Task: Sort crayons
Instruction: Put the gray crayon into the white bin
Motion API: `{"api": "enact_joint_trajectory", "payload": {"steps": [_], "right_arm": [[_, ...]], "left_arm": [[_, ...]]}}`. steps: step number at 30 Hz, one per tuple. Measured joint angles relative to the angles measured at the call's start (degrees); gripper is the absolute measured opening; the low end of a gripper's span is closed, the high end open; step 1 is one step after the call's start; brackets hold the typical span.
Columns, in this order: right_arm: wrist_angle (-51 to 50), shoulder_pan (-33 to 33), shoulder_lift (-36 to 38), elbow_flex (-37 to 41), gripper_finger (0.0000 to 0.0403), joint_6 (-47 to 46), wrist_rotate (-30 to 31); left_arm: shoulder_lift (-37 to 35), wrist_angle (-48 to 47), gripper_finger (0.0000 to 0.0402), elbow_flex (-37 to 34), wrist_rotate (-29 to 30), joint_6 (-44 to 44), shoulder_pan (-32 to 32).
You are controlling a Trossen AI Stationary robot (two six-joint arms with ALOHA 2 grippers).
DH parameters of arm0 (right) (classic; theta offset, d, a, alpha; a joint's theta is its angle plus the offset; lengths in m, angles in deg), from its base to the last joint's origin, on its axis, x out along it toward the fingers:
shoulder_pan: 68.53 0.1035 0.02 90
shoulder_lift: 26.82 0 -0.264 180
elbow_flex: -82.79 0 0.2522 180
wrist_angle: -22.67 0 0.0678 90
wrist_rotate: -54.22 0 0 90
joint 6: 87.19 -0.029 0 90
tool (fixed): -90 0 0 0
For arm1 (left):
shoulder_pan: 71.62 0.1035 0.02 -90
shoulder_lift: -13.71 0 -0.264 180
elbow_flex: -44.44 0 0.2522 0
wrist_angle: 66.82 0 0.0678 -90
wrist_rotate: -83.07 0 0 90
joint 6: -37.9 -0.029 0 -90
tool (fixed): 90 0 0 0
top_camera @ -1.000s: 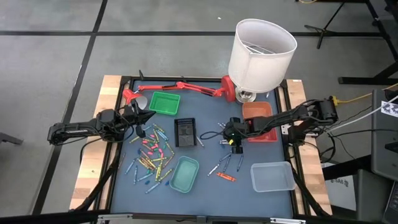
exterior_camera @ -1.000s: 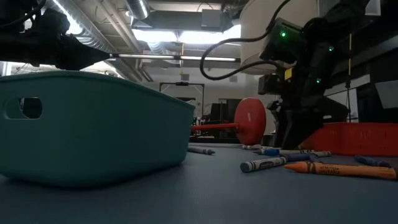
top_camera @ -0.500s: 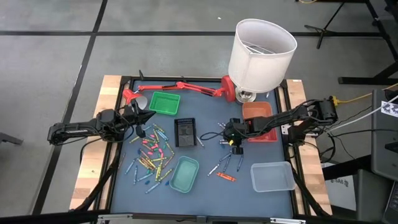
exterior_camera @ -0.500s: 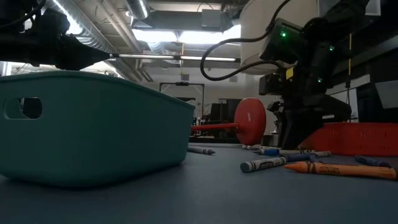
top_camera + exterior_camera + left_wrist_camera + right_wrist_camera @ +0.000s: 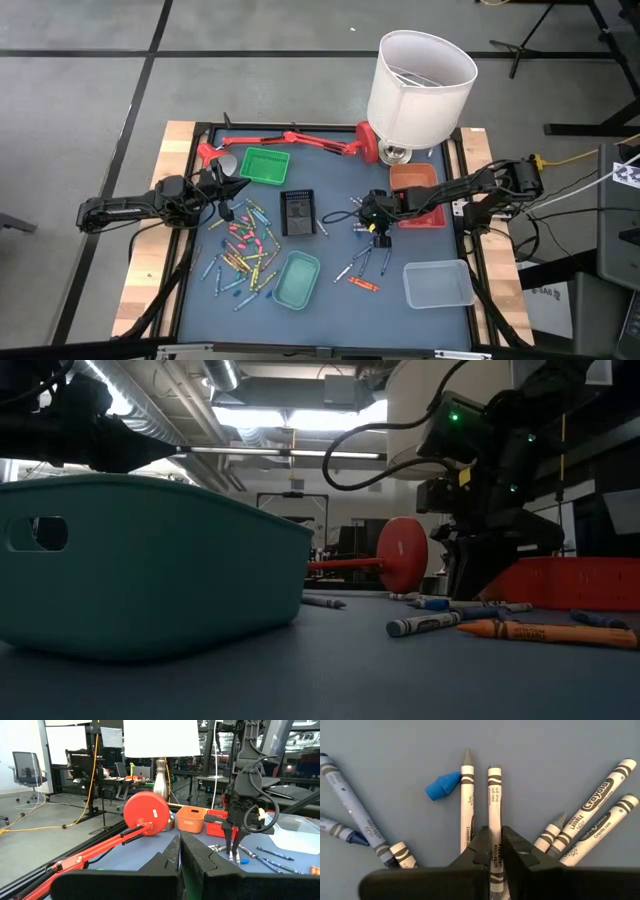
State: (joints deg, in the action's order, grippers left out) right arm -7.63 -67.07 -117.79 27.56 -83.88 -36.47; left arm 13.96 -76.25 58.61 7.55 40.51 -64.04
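Note:
Many crayons (image 5: 245, 250) lie loose on the blue mat at the left. A smaller group (image 5: 365, 262) lies at centre right. My right gripper (image 5: 381, 238) points steeply down over that group and is shut on a silvery grey crayon (image 5: 494, 795). A white-wrapped crayon (image 5: 467, 805) lies right beside it, and a blue pencil-cap eraser (image 5: 442, 786) lies close by. My left gripper (image 5: 228, 190) hovers level and shut above the table's left side, holding nothing. My right gripper pinches the grey crayon's near end (image 5: 494, 822) between its two fingers (image 5: 479, 844). It comes from above, slanting down, with the crayon running on ahead of the fingers. The crayon lies flat on the mat among the others.
Small trays ring the mat: green (image 5: 264, 165), black (image 5: 298, 213), teal (image 5: 297, 280), orange (image 5: 413, 178), red (image 5: 425, 215) and clear (image 5: 438, 283). A white-shaded lamp (image 5: 420, 85) and a red jointed lamp arm (image 5: 290, 140) stand along the far edge. Two orange crayons lie side by side.
My right gripper has shut on the grey crayon while staying in place over the centre-right group. The crayon lies where it was.

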Motion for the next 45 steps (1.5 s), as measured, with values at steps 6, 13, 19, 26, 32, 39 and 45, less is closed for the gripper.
{"api": "enact_joint_trajectory", "payload": {"steps": [6, 13, 19, 26, 32, 39, 45], "right_arm": [[-1.9, 0.0, 1.4, -0.3, 0.0025, 0.0, -0.5], [-13.1, 0.0, 3.2, -7.8, 0.0025, 0.0, -0.5], [-26.8, 0.1, 3.3, -15.8, 0.0025, -0.5, -3.5], [-37.0, 5.0, 3.3, -21.5, 0.0026, -5.7, -10.5], [-43.4, 14.6, 3.3, -23.6, 0.0026, -16.9, -12.9], [-45.0, 27.7, 3.3, -23.7, 0.0026, -35.6, -13.0], [-45.2, 38.1, 3.3, -23.7, 0.0026, -48.0, -11.0]], "left_arm": [[0.0, 0.0, 0.0000, 0.0, 0.0, 0.0, 0.0], [0.0, 0.0, 0.0000, 0.0, 0.0, 0.0, 0.0], [0.0, 0.0, 0.0000, 0.0, 0.0, 0.0, 0.0], [0.0, 0.0, 0.0000, 0.0, 0.0, 0.0, 0.0], [0.0, 0.0, 0.0000, 0.0, 0.0, 0.0, 0.0], [0.0, 0.0, 0.0000, 0.0, 0.0, 0.0, 0.0], [0.0, 0.0, 0.0000, 0.0, -0.8, 0.0, 0.0]]}}
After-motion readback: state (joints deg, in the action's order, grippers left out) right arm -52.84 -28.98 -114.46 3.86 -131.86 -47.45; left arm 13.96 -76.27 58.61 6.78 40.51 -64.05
